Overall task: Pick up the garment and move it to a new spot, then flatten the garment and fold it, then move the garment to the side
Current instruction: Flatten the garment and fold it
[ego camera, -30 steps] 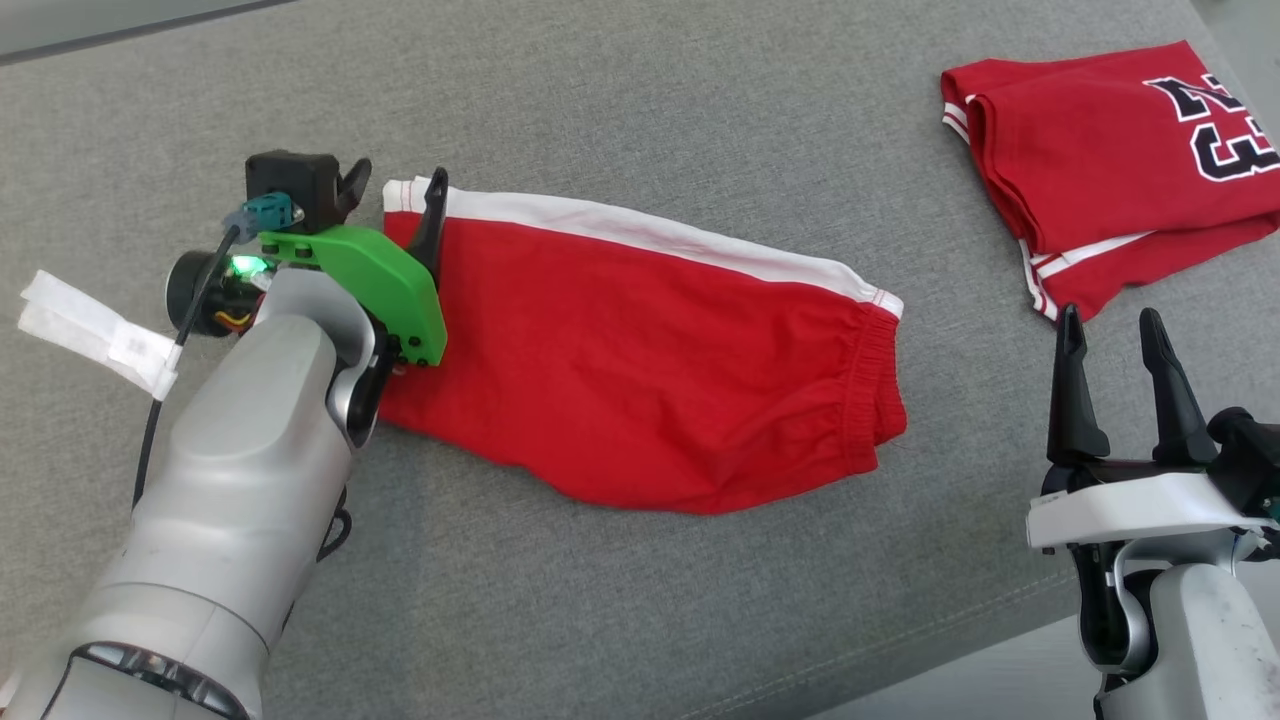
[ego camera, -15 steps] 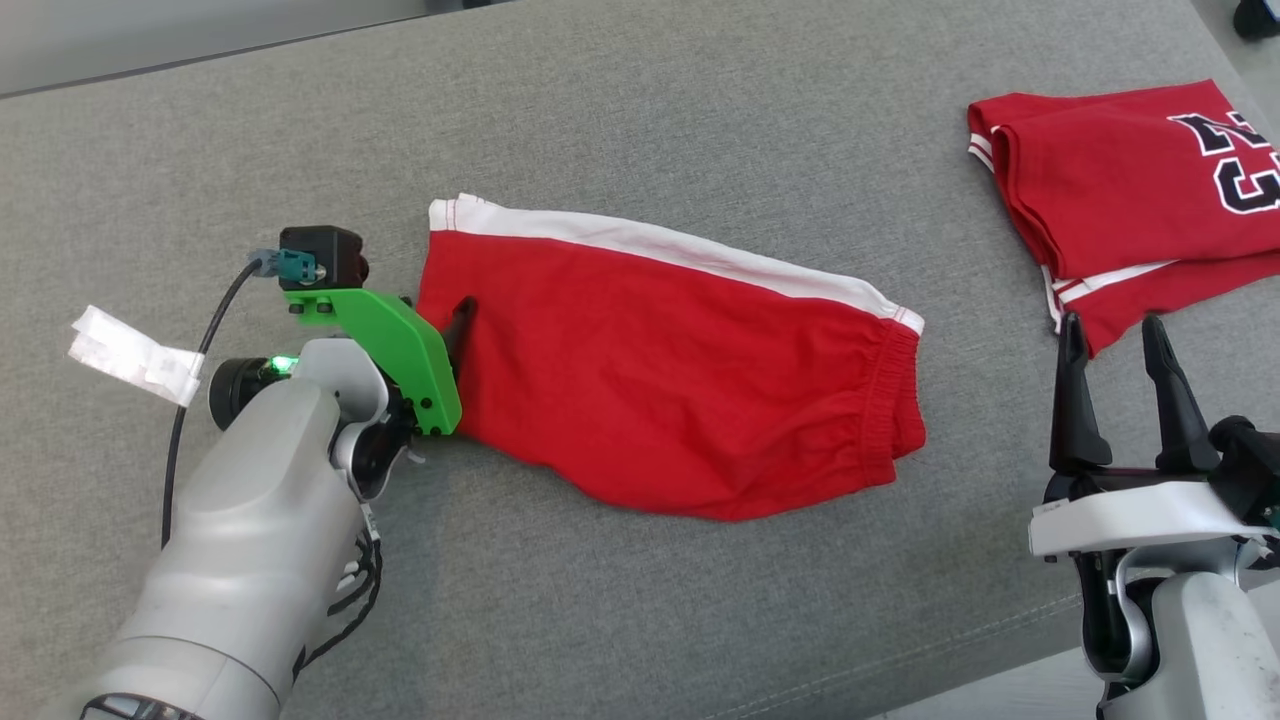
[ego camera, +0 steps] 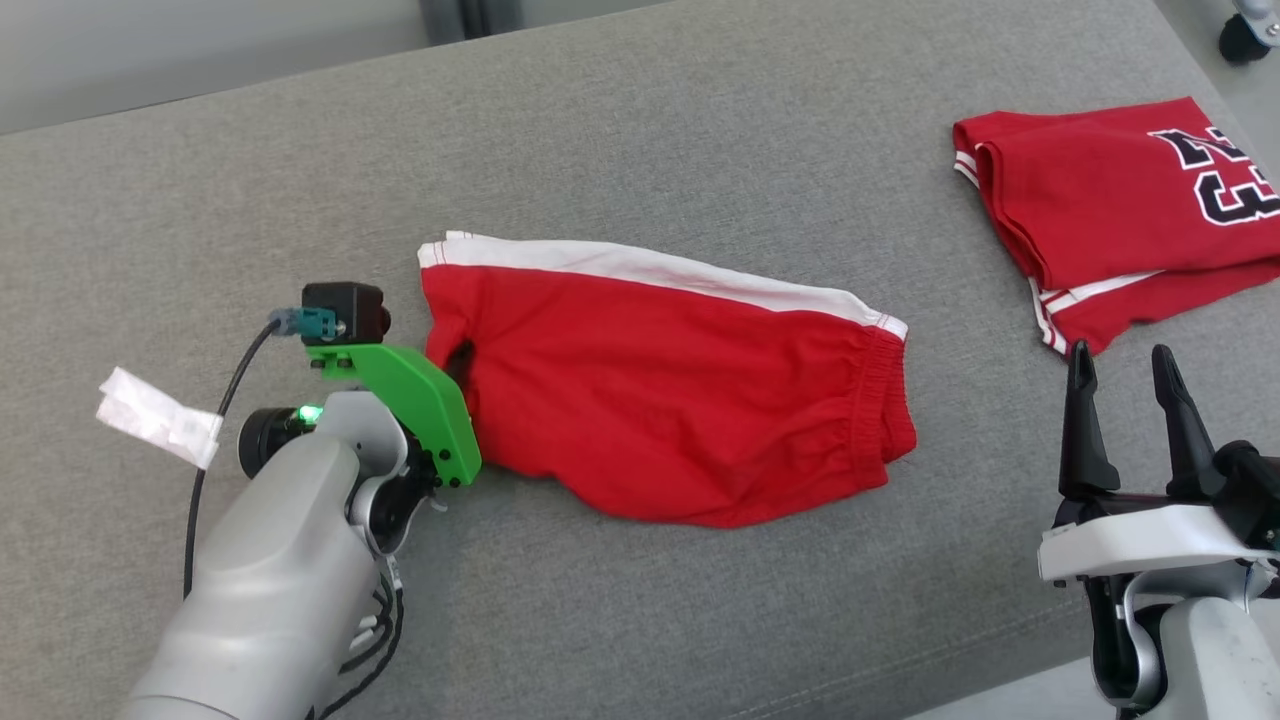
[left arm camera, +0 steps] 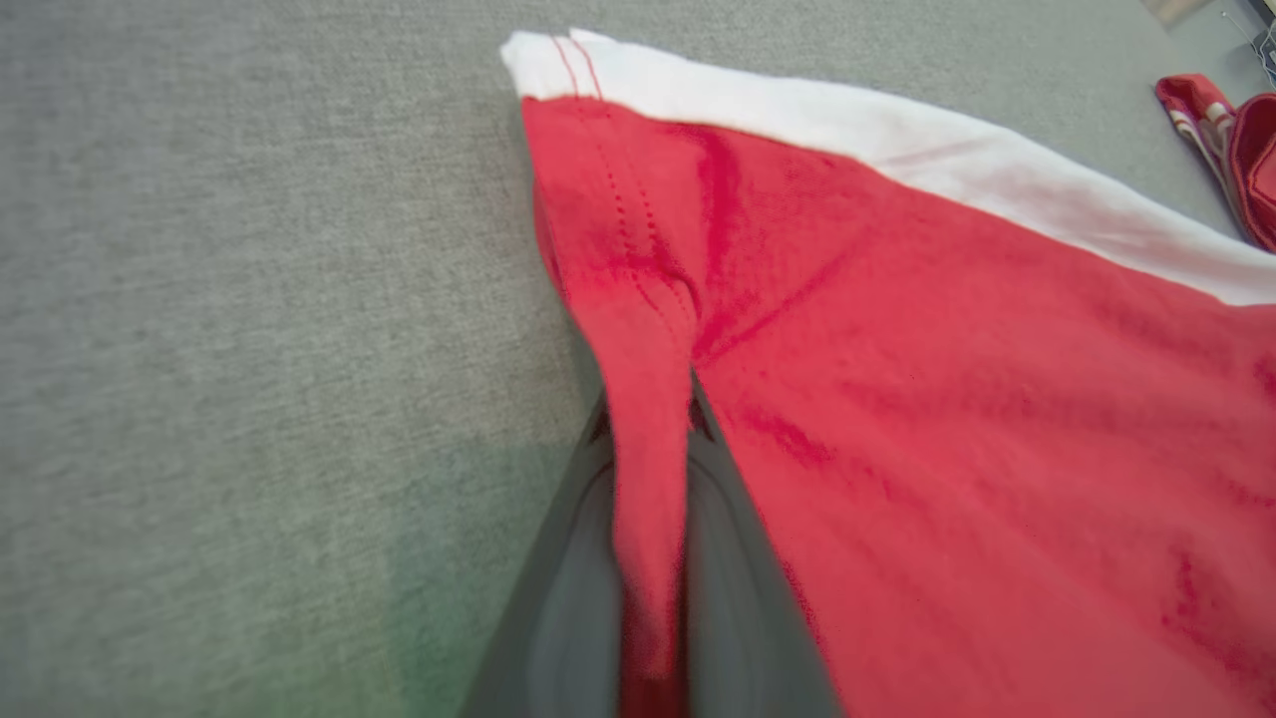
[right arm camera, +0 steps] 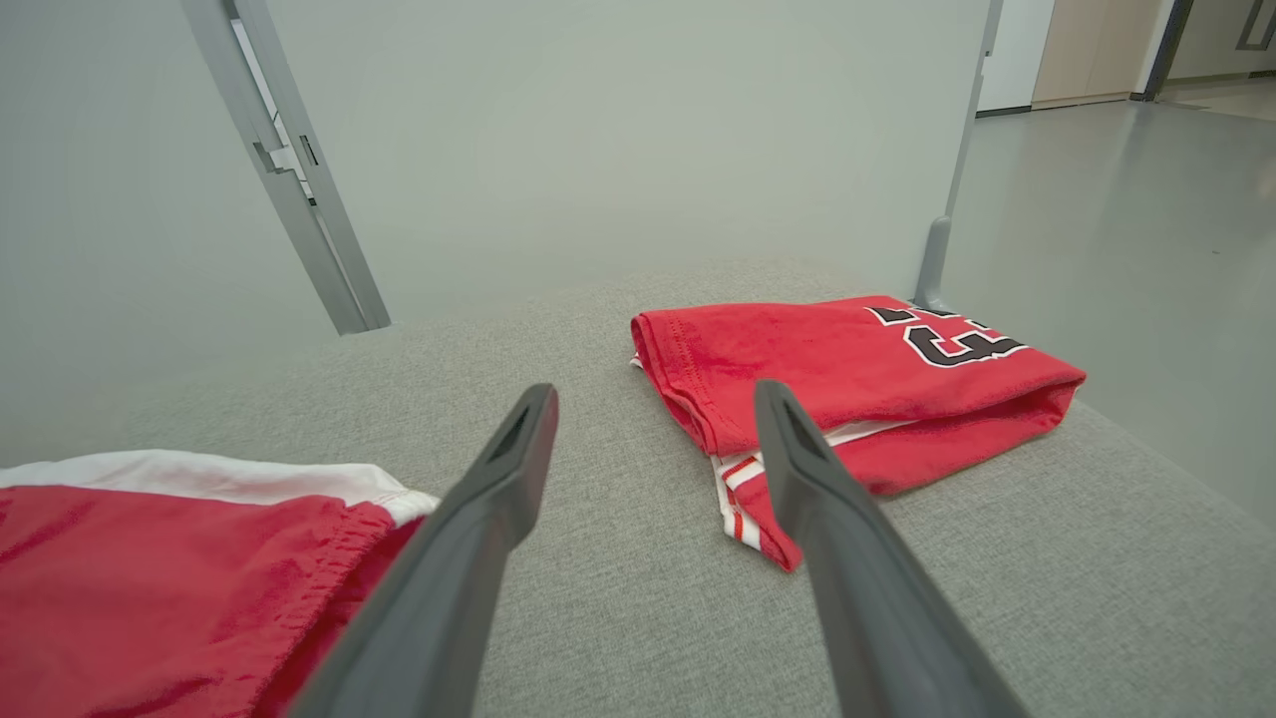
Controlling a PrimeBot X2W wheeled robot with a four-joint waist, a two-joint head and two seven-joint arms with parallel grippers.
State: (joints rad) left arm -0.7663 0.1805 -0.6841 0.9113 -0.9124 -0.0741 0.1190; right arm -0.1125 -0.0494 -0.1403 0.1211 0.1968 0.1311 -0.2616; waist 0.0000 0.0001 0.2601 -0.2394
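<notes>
The garment (ego camera: 680, 400) is a pair of red shorts with a white side stripe, lying mostly flat in the middle of the grey cushion (ego camera: 700, 620). My left gripper (ego camera: 460, 365) is at its left hem and is shut on a pinched fold of the red cloth. In the left wrist view the garment (left arm camera: 947, 399) spreads to the right, and the left gripper (left arm camera: 648, 419) has a ridge of hem squeezed between its two fingers. My right gripper (ego camera: 1120, 355) stands open at the lower right, clear of the waistband. Its right wrist view shows the same gripper (right arm camera: 655, 394) holding nothing.
A folded red jersey (ego camera: 1120, 210) with black numbers lies at the far right, just beyond the right gripper, and appears again as the jersey (right arm camera: 847, 379) ahead of those fingers. A white tag (ego camera: 160, 418) hangs on the left arm's cable. The cushion's front edge runs at lower right.
The left gripper has come down from the hem's top corner to its middle and shut on the cloth, puckering it. The head camera has shifted; the right gripper stays open.
</notes>
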